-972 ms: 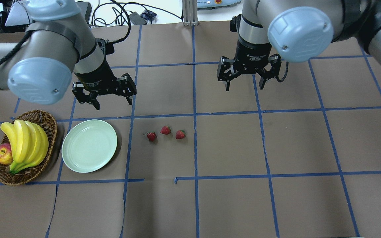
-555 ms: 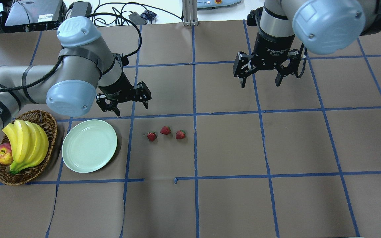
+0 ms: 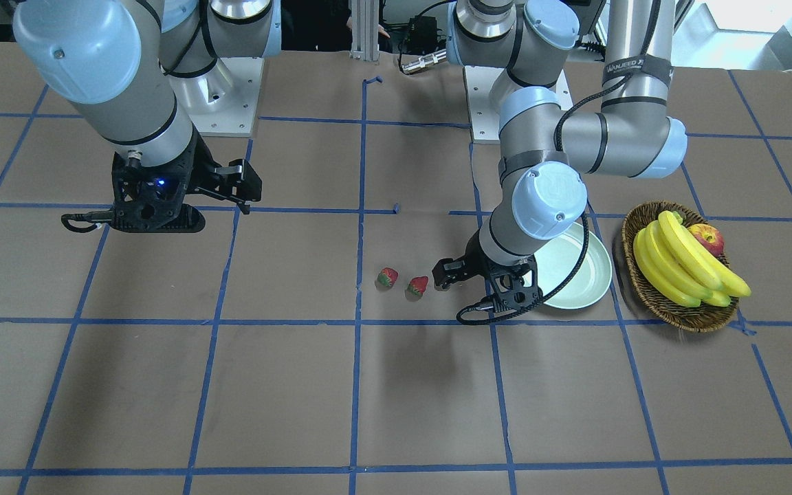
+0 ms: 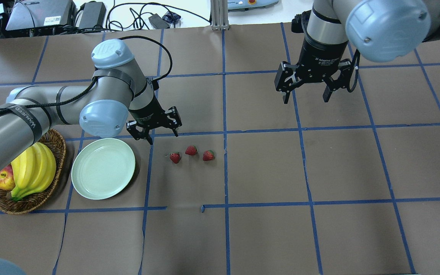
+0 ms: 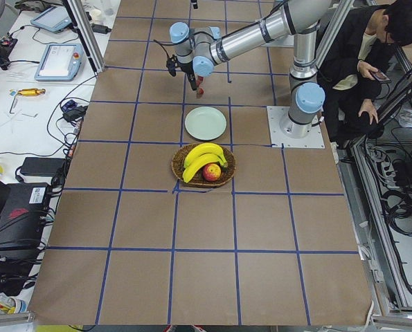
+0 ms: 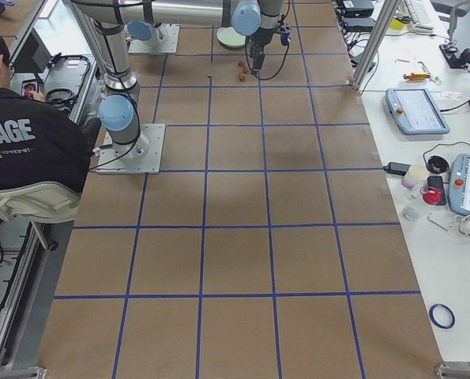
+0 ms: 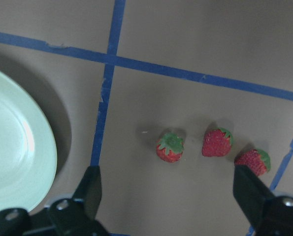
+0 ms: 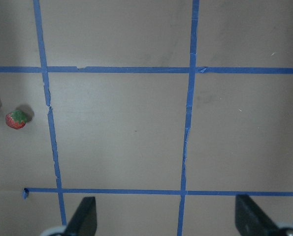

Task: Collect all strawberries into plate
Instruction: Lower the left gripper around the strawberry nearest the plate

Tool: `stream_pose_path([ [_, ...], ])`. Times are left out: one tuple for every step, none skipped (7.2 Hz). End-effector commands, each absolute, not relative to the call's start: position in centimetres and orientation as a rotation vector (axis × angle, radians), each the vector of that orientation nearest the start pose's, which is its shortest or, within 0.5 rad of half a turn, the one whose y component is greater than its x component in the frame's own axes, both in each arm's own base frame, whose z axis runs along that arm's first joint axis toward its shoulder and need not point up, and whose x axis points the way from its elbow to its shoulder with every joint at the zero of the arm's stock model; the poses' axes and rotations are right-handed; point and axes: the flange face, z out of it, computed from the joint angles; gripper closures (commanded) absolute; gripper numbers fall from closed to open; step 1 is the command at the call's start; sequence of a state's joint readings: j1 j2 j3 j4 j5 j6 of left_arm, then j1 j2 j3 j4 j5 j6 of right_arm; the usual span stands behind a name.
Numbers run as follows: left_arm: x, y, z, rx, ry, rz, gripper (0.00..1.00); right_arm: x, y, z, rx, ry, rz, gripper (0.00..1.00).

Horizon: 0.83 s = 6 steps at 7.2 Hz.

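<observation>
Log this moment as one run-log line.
left gripper: open, above table beside strawberries | right gripper: open, far from strawberries | strawberries: three on table | plate: empty

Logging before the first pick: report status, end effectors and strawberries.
Left end effector open, empty, near the strawberries. Right end effector open, empty, far off. Three strawberries on table, plate empty. Nothing between them.
</observation>
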<state>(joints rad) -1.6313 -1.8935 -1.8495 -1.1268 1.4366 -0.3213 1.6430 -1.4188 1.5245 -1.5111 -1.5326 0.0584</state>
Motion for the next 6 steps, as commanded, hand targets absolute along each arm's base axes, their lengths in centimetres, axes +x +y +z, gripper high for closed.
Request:
stream_pose_path([
  [-18.6,-53.5,20.0,-0.466,3.224,0.383,0.17,17.3,-52.5,42.4,-0.009,3.103,0.268,0.00],
  [-18.6,-53.6,19.0,-0.467,3.218,0.407,0.17,17.3,-52.5,42.4,-0.009,3.104,0.270,0.00],
  [-18.7,-53.6,18.3,-0.464,3.212,0.429,0.17,17.3,-52.6,42.1,-0.009,3.104,0.273,0.00],
  [-18.9,-53.5,17.8,-0.462,3.207,0.446,0.17,17.2,-52.6,42.0,-0.007,3.108,0.282,0.00],
  [-18.9,-53.5,17.4,-0.465,3.201,0.462,0.17,17.2,-52.5,41.9,-0.007,3.108,0.287,0.00],
  [-18.8,-53.4,17.2,-0.472,3.191,0.477,0.17,17.2,-52.5,41.9,-0.007,3.108,0.287,0.00],
])
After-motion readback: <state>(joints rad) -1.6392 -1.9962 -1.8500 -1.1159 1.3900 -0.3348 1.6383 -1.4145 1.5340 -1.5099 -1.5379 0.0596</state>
